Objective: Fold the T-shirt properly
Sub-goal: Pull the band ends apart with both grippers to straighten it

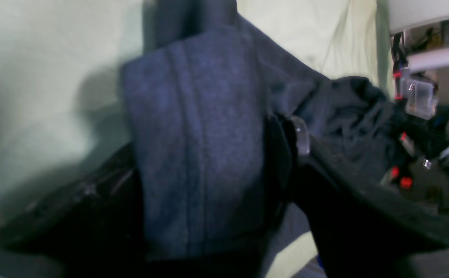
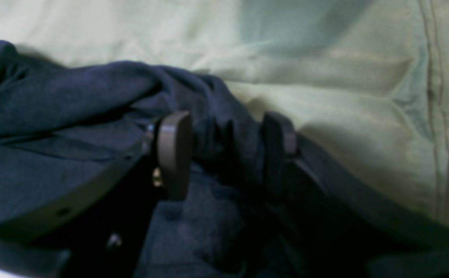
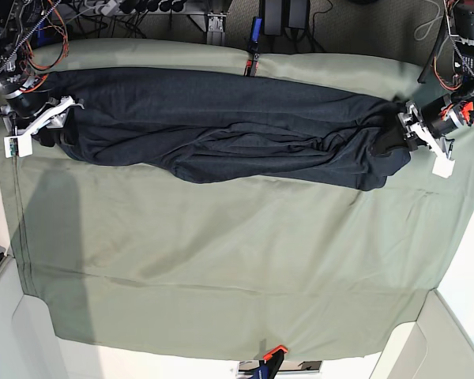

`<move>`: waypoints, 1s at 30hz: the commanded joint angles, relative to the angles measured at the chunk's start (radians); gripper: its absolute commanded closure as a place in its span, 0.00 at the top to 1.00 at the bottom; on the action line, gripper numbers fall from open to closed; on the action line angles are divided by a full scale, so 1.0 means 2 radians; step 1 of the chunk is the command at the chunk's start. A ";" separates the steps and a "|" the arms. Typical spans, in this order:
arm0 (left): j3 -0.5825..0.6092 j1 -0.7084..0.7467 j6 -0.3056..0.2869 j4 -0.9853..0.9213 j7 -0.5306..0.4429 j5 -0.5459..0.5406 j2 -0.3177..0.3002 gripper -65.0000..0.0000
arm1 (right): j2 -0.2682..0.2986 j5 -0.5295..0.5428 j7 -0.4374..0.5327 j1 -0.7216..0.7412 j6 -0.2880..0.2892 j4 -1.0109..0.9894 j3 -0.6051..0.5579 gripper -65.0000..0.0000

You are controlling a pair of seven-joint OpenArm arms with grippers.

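The dark navy T-shirt (image 3: pixel 221 126) lies stretched in a long, wrinkled band across the far part of the olive table cloth (image 3: pixel 221 268). My left gripper (image 3: pixel 400 130) is at the shirt's right end. In the left wrist view the gripper (image 1: pixel 247 162) is part open around a seamed strip of the shirt (image 1: pixel 193 154), which drapes over it and hides one finger. My right gripper (image 3: pixel 67 118) is at the shirt's left end. In the right wrist view the gripper (image 2: pixel 226 154) has its two dark pads (image 2: pixel 174 154) part open at a bunched fold of the shirt (image 2: pixel 54 100).
Cables and electronics (image 3: pixel 142 8) run along the back edge. A clamp (image 3: pixel 251 59) holds the cloth at the back middle and an orange clamp (image 3: pixel 272 351) at the front edge. The cloth's near half (image 3: pixel 221 237) is bare green fabric.
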 commanded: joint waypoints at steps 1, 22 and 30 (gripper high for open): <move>0.004 0.013 0.007 0.010 0.040 0.028 -0.004 0.59 | 0.006 0.008 0.012 0.004 -0.001 0.009 0.002 0.46; -0.083 0.008 0.007 0.089 -0.137 0.300 0.018 0.00 | 0.006 0.009 0.013 0.004 -0.001 0.009 0.002 0.46; -0.141 0.008 0.007 0.089 -0.166 0.338 0.011 0.00 | 0.006 0.010 0.016 0.004 -0.001 0.009 0.002 0.46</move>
